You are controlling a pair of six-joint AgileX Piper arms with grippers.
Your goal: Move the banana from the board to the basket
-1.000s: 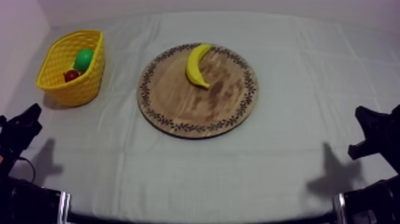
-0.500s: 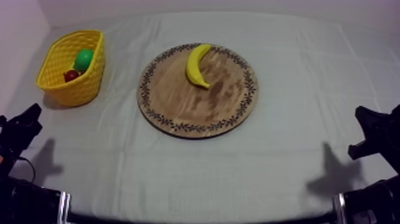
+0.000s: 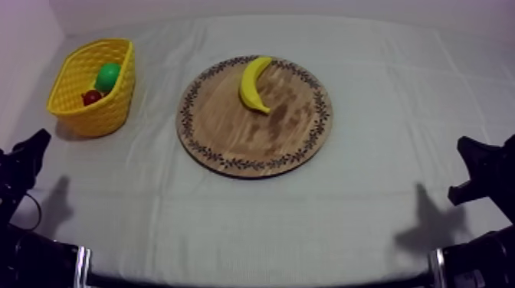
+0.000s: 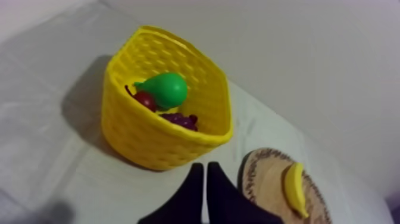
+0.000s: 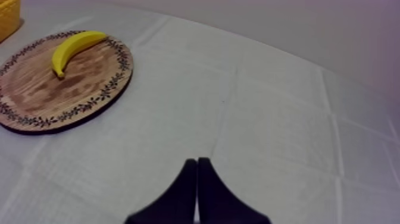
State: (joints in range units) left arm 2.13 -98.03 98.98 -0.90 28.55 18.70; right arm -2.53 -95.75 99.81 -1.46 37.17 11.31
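Mostly static: counter carries wooden board at centre, yellow basket far left. Left end effector, closed on nothing, turned slightly; right end effector closed empty, unmoved. Banana stays on the board's far part.

The left pincer has its black fingers pressed together into a narrow wedge, empty; the left arm sits low, well left of the wooden board. The right pincer is likewise closed and empty, the right arm low, well right of that board.
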